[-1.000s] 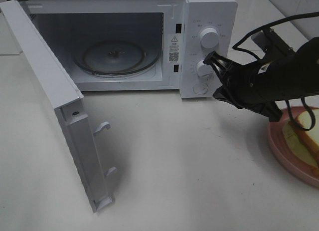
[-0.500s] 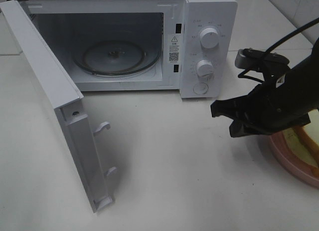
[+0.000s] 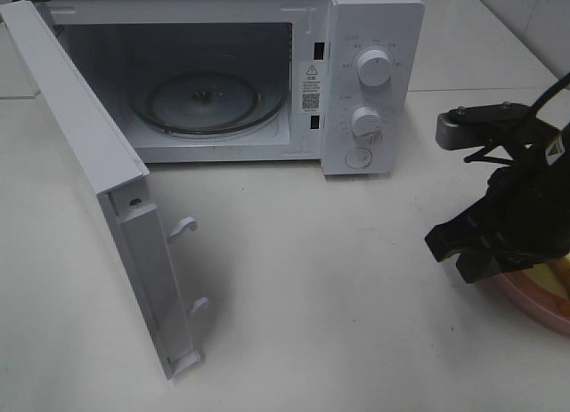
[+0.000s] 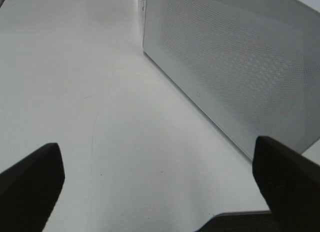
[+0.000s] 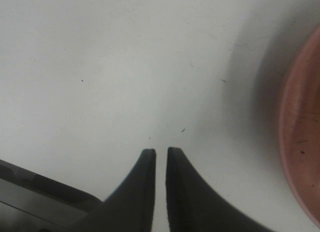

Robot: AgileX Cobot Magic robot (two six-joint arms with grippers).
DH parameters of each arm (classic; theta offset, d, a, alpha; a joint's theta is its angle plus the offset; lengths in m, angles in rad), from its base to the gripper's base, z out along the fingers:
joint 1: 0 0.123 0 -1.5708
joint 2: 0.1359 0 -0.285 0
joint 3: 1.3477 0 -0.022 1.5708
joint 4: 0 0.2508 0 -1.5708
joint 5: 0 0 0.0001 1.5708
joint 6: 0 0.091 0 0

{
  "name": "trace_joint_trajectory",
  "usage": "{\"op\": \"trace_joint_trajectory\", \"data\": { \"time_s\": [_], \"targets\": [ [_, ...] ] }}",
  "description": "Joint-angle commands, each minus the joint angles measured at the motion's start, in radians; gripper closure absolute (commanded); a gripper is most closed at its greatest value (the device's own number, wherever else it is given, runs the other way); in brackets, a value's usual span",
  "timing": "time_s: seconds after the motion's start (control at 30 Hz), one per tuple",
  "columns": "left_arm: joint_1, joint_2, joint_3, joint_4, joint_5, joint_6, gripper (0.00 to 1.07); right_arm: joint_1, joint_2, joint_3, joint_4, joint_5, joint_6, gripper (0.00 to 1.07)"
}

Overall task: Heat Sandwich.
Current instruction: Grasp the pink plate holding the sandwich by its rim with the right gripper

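The sandwich (image 3: 558, 275) lies on its pink plate (image 3: 533, 303) at the right edge of the counter (image 3: 312, 296). The right arm above it hides nearly all of it, and only a sliver of pale yellow shows in the high view. It is probably light and soft. Pinched directly, the bread would likely squash and the layers slide apart, so the plate looks like the better thing to grip. The plate seems stiff and smooth and should take a firm pinch on its raised rim, though a glossy lip could slip, and tilting it might send the sandwich sliding. The nearest hold appears to be the rim facing the microwave (image 3: 370, 38). The right claw (image 5: 160, 152) hangs over bare counter just beside that rim. It is all but clenched, with only a slit between its tips, and it grasps nothing. It would need to spread before taking the lip. The microwave's door (image 3: 80, 136) stands swung wide, and the glass turntable (image 3: 209, 100) inside is bare. The left claw (image 4: 157, 149) is spread wide and empty, near the microwave and well apart from the plate.
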Motion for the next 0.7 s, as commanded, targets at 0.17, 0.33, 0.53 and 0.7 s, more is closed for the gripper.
{"op": "trace_joint_trajectory", "data": {
  "time_s": [0.17, 0.33, 0.53, 0.7],
  "targets": [
    [-0.002, -0.017, 0.002, -0.001, -0.015, 0.003, 0.10, -0.005, -0.092, 0.000, -0.119, 0.055, -0.011, 0.40],
    [-0.002, -0.017, 0.002, -0.001, -0.015, 0.003, 0.10, -0.005, -0.091, 0.000, -0.127, 0.057, -0.034, 0.05],
    [-0.002, -0.017, 0.002, -0.001, -0.015, 0.003, 0.10, -0.005, -0.091, 0.000, -0.130, 0.058, -0.031, 0.06],
    [-0.002, -0.017, 0.002, -0.001, -0.015, 0.003, 0.10, -0.025, -0.091, 0.000, -0.135, 0.046, 0.014, 0.08]
  ]
}}
